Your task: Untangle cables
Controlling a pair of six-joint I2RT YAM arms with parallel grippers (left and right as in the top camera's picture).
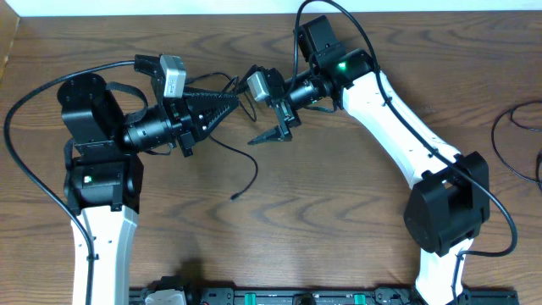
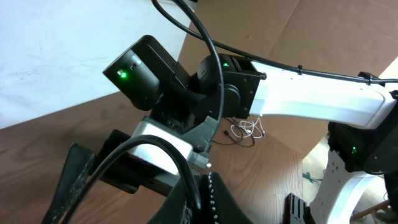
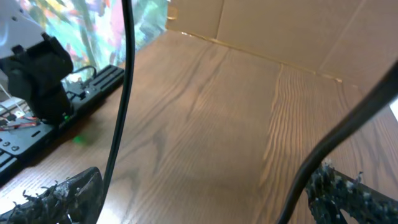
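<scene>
A thin black cable (image 1: 254, 165) hangs from my left gripper (image 1: 240, 96) and trails down to a loose plug end (image 1: 235, 196) on the wooden table. The left wrist view shows the left gripper (image 2: 208, 202) shut, pinching the black cable (image 2: 149, 142) between its studded fingers. My right gripper (image 1: 271, 134) faces it just to the right, with its fingers spread. In the right wrist view the right gripper (image 3: 205, 199) is wide open. One cable strand (image 3: 121, 93) runs by its left finger and another (image 3: 336, 137) by its right finger, neither gripped.
More thin black cable loops (image 1: 518, 144) lie at the table's right edge. A black equipment rail (image 1: 279, 296) runs along the front edge. Thick black robot cables arc over both arms. A small white wire bundle (image 2: 245, 130) lies behind the right arm.
</scene>
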